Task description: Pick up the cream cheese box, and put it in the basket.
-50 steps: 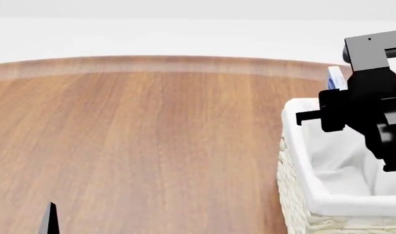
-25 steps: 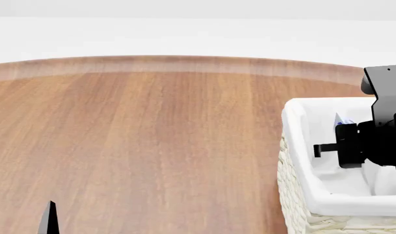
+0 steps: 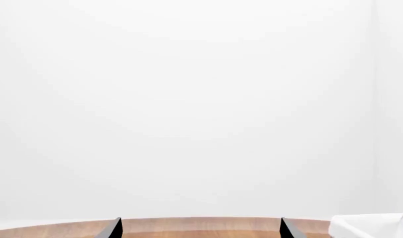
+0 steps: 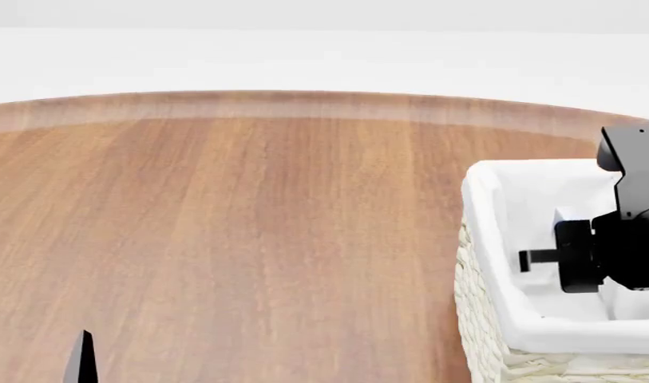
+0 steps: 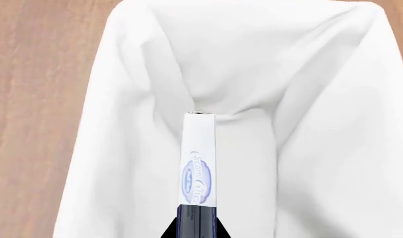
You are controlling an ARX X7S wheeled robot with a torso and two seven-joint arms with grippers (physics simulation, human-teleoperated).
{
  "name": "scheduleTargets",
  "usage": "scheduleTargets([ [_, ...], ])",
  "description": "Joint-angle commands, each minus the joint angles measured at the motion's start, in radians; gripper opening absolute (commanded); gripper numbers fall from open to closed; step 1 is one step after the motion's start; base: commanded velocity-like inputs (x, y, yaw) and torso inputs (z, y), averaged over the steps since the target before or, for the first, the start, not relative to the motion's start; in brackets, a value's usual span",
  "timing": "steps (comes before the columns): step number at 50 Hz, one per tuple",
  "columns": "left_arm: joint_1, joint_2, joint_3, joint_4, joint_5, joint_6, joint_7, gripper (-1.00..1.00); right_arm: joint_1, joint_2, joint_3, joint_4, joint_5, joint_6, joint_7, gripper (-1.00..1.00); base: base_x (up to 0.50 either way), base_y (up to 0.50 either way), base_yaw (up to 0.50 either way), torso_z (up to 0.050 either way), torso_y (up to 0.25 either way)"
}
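Head view: we log the basket [image 4: 492, 263] as our landmark, a cream wicker body with a white cloth liner folded over its rim, standing on the wood-grain surface [image 4: 250, 231]. The right gripper [image 4: 537, 258] reaches into the basket's opening, its dark body just inside the liner rim, one thin finger [image 4: 532, 257] showing against the white cloth. From here we cannot make out what it carries; the arm covers most of the interior.

Right wrist view: we look straight down into the basket [image 5: 108, 99]. The cream cheese box [image 5: 200, 158] stands edge-on inside the liner, a narrow white strip with blue script print on the visible face, its far end close to a fold in the cloth at the basket's middle. The right gripper [image 5: 197, 225] is closed tight on the box's near end, dark fingers [image 5: 188, 218] pinching it from both sides. We cannot tell whether the box touches the liner floor.

Left wrist view: mostly blank white backdrop. Two dark finger tips [image 3: 115, 228] of the left gripper [image 3: 200, 230] show well apart with nothing between them, so spread wide and holding nothing. A corner of the basket's liner [image 3: 370, 225] shows beside them. In the head view one dark tip [image 4: 82, 355] of this gripper pokes up, well apart from the basket.
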Motion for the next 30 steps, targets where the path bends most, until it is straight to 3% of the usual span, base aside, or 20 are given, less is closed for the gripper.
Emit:
scheduleTargets([
  [1, 0.001, -0.003, 0.005, 0.005, 0.001, -0.004, -0.003, 1.0, -0.026, -0.021, 0.023, 0.059, -0.009, -0.027, -0.031, -1.0, 0.0, 0.0, 0.0, 0.0, 0.0],
  [18, -0.003, -0.007, 0.008, 0.009, 0.002, -0.007, -0.008, 1.0, -0.035, -0.037, 0.014, 0.088, -0.04, -0.085, -0.044, -1.0, 0.0, 0.0, 0.0, 0.0, 0.001],
  [19, -0.004, -0.006, 0.008, 0.008, 0.002, -0.008, -0.008, 1.0, -0.038, -0.029, 0.009, 0.065, -0.042, -0.077, -0.051, 1.0, 0.0, 0.0, 0.0, 0.0, 0.0],
  [30, -0.006, -0.008, 0.011, 0.005, 0.003, -0.006, -0.009, 1.0, -0.039, -0.04, 0.008, 0.095, -0.052, -0.092, -0.056, 1.0, 0.0, 0.0, 0.0, 0.0, 0.0],
])
